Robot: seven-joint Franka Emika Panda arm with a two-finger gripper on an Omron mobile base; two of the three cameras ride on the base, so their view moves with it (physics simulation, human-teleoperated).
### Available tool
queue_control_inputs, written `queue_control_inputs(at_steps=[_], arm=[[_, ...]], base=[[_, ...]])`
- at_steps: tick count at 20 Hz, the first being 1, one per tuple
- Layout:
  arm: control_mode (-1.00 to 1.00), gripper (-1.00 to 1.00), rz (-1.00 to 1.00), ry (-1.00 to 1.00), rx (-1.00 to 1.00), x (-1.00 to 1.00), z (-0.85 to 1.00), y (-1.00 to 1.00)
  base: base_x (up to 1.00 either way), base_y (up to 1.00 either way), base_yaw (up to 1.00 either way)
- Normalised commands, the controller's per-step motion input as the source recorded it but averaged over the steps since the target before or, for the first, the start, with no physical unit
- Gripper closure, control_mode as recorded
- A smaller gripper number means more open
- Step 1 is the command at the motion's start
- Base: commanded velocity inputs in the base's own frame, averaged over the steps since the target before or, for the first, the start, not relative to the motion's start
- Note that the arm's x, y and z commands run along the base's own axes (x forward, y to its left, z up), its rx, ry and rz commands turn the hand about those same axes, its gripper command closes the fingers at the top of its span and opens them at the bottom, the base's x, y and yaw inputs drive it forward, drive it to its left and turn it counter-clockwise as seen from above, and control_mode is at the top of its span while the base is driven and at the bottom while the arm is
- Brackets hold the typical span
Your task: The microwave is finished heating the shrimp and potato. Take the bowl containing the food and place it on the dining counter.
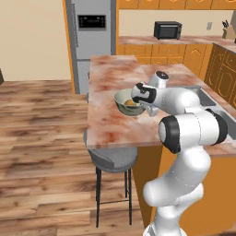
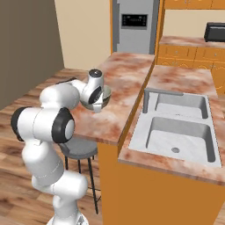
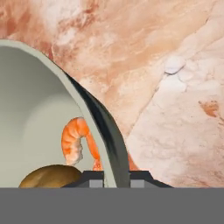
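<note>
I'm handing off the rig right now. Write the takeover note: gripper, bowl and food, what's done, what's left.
Gripper: shut on the wall of the pale grey-green ceramic bowl, one finger inside, one outside.
Bowl: over the white, rust-mottled stone dining counter, around the middle of its width; whether it rests on the slab or hangs just above cannot be told.
Food: golden-brown potato and orange shrimp lie inside the bowl.
Done: bowl brought to the counter.
Left: confirm it is set down, open the gripper, lift clear.
</note>
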Motion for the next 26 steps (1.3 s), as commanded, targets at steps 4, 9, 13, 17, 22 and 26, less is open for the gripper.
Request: queue_control_inputs(at_steps=[4, 9, 13, 17, 22, 26], arm=[[-1.0, -1.0, -0.03, -0.01, 0.0, -0.14, 0.05, 0.01], [-1.0, -1.0, -0.01, -0.02, 0.01, -0.85, 0.68, 0.0], [-1.0, -1.0, 0.0, -0.09, 0.0, -1.0, 0.86, 0.0], [-1.0, -1.0, 0.0, -0.17, 0.0, -1.0, 0.75, 0.01], [-1.0, -1.0, 0.05, -0.26, -0.03, -1.0, 0.47, 0.24], [-1.0, -1.0, 0.12, -0.24, -0.12, -1.0, 0.17, 0.52]], base=[[0.0, 0.0, 0.0], [0.0, 0.0, 0.0], [0.0, 0.0, 0.0], [0.0, 0.0, 0.0], [0.0, 0.0, 0.0], [0.0, 0.0, 0.0]])
